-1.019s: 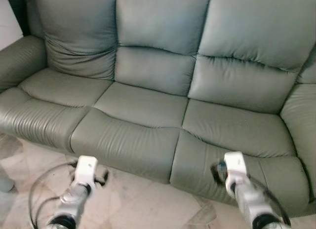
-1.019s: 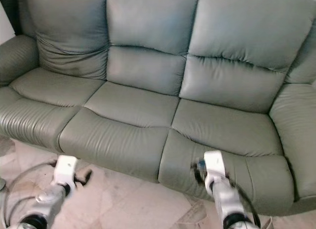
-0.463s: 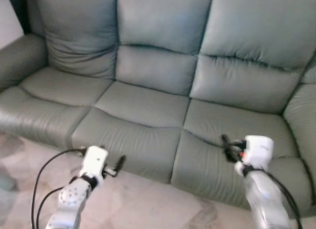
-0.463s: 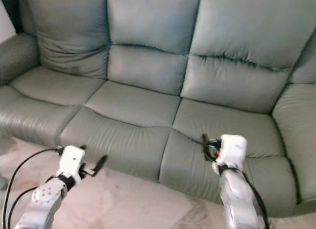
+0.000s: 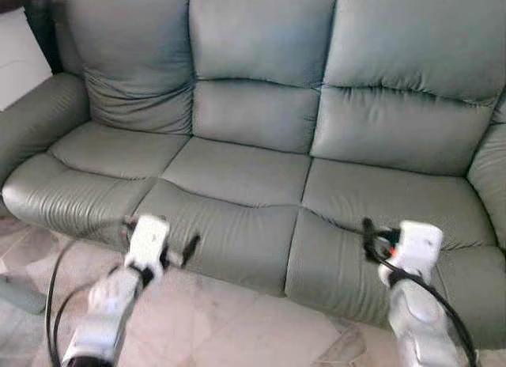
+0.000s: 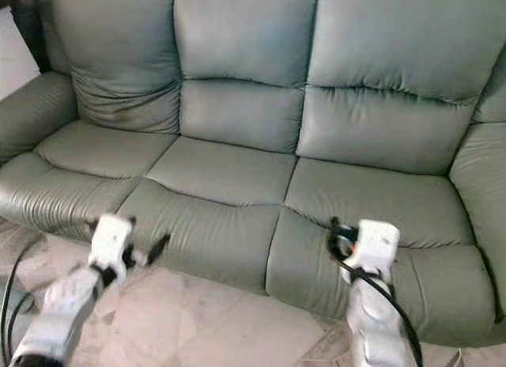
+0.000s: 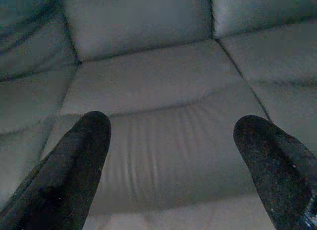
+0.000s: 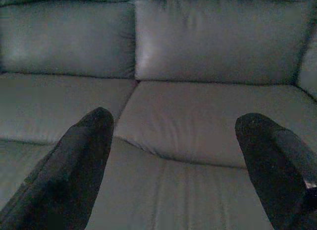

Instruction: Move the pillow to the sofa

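Observation:
A grey-green leather sofa (image 5: 237,169) with three seats stands right in front of me. My left gripper (image 5: 158,236) hovers before the front edge of the left and middle seats. In the left wrist view its fingers (image 7: 79,160) stand wide apart, open, with nothing between them. My right gripper (image 5: 386,242) is held over the front edge of the right seat. It is open too, its fingers (image 8: 79,160) spread with nothing between them, facing the seat cushions.
Pale tiled floor (image 5: 237,327) runs along the sofa's front. A black cable (image 5: 51,292) loops from my left arm. A grey object (image 5: 20,294) lies on the floor at the left. A white flat-sided object stands beside the left armrest.
Both grippers have risen to the height of the seat's front edge. The camera has shifted a little, so the sofa sits differently in view.

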### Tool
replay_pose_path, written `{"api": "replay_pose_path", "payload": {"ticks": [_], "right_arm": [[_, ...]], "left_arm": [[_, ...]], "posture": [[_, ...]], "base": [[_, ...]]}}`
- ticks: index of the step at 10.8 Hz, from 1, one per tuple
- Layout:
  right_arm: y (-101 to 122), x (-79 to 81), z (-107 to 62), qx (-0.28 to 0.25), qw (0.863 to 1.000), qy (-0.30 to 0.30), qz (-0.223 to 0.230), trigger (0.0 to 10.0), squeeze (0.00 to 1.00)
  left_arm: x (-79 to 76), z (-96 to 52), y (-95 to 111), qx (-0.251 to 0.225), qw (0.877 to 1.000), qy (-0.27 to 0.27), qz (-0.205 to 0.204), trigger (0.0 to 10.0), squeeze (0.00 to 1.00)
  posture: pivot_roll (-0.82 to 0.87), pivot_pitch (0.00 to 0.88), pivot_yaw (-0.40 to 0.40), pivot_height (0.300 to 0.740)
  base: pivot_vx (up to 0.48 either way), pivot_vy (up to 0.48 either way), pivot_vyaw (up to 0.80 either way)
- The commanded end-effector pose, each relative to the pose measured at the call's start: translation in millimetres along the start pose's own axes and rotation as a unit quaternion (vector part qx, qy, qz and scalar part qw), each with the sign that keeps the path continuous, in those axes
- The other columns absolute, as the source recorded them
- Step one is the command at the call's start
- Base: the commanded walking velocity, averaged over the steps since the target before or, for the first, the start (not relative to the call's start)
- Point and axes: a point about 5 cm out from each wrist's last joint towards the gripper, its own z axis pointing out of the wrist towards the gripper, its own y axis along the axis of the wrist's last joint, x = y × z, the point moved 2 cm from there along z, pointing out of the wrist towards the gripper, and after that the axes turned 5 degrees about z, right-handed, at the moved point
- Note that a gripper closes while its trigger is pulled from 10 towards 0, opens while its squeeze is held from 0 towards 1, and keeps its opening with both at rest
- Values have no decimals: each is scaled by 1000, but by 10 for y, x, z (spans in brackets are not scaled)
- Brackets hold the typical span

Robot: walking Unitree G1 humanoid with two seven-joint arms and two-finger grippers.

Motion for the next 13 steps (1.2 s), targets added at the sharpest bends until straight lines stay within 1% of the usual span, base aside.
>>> {"api": "replay_pose_path", "payload": {"ticks": [1,2,3,4,5,6,7,8,9,10,13], "right_arm": [[75,55,28,-5,1000,20,-19,10000,0],[112,47,49,-5,999,29,-18,10000,0],[227,24,101,-16,998,40,-35,10000,0],[275,28,110,-21,998,43,-38,10000,0],[286,34,100,-20,998,43,-32,10000,0],[261,98,48,-9,998,53,-19,10000,0],[249,138,22,-5,998,57,-21,10000,0],[224,186,-11,-1,997,66,-34,10000,0],[223,218,-28,1,996,74,-47,10000,0],[239,234,-18,3,996,77,-50,10000,0],[297,228,19,0,996,78,-54,10000,0]], "left_arm": [[44,-13,9,2,1000,21,-8,10000,0],[55,-16,6,6,999,52,6,10000,0],[3,-24,5,2,998,62,-29,10000,0],[-26,-32,20,-1,998,62,-32,10000,0],[-40,-44,39,-6,997,58,-41,10000,0],[-31,-73,113,-17,998,61,-21,10000,0],[-20,-80,132,-17,998,64,-24,10000,0],[15,-60,129,-12,997,78,-24,10000,0],[29,-27,157,-13,995,93,-33,10000,0],[6,-2,204,-17,994,97,-41,10000,0],[-27,-5,209,-16,995,93,-41,10000,0]], "posture": [[-118,23,39,740],[-116,26,20,740],[-113,48,-7,740],[-111,63,-14,740],[-110,69,-19,740],[-106,102,-27,740],[-107,116,-29,740],[-107,132,-31,740],[-110,140,-35,740],[-109,143,-37,740],[-109,147,-36,740]], "base": [[0,0,0],[0,0,0],[0,0,0],[0,0,0],[0,0,0],[0,0,0],[0,0,0],[0,0,0],[0,0,800],[0,0,800],[0,0,800]]}}
